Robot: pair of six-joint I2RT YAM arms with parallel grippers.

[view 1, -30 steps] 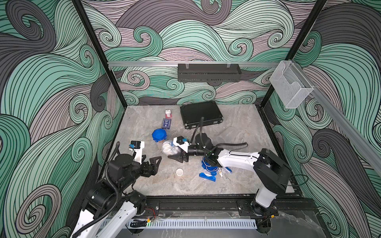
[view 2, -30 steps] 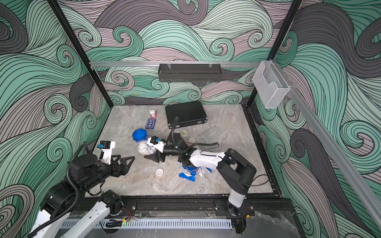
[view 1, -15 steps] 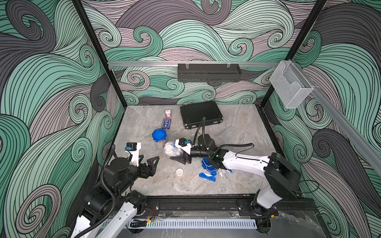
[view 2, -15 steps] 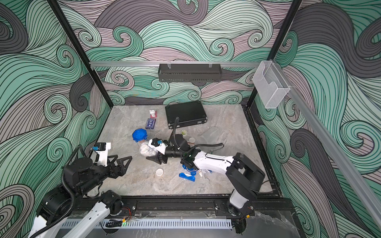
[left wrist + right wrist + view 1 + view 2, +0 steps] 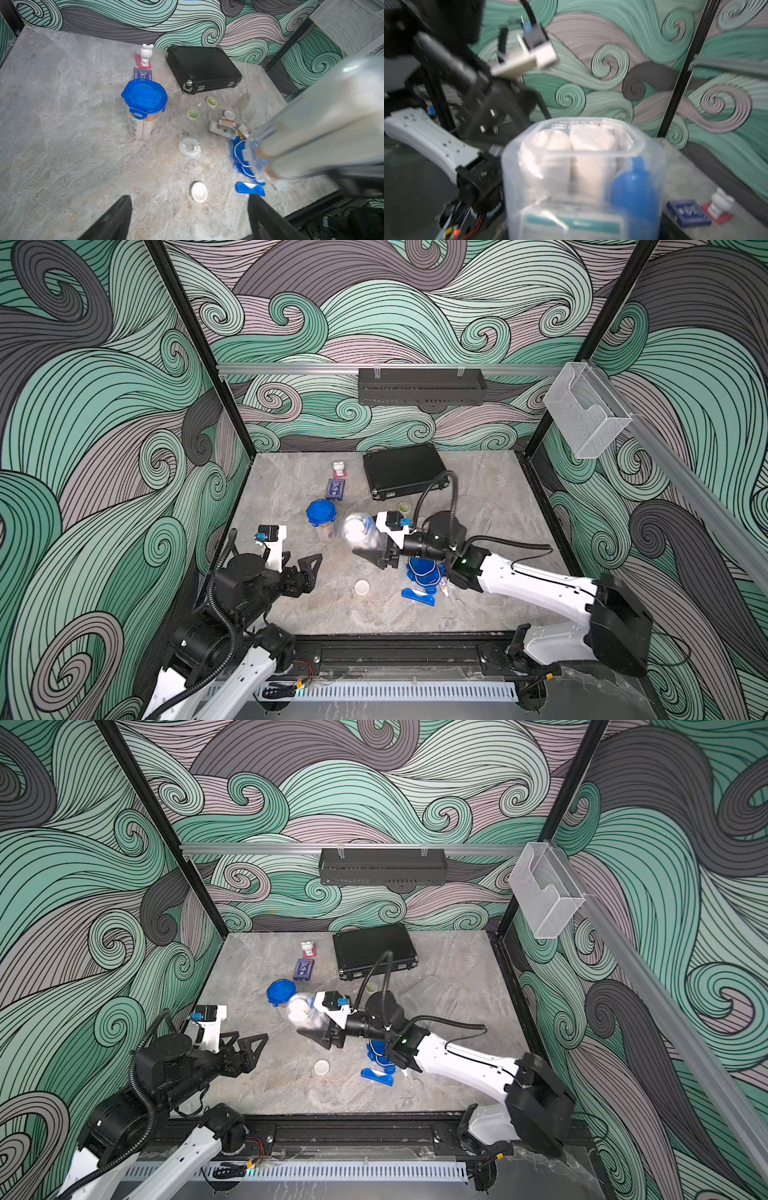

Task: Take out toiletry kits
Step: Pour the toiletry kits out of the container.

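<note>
Two tumblers showed near the grippers. The right gripper (image 5: 369, 542) clamped a lidless clear tumbler (image 5: 358, 529) clear of the table, tipped on its side with its base pointing away from the wrist and white bottles (image 5: 571, 145) packed inside. Under that gripper's wrist lay loose blue lids (image 5: 424, 570). The left gripper (image 5: 245, 1046) hung with jaws spread wide, nothing between them. Ahead of it a lidded tumbler (image 5: 143, 108) stood upright, and a white round cap (image 5: 199, 191) lay just past its fingertips.
</note>
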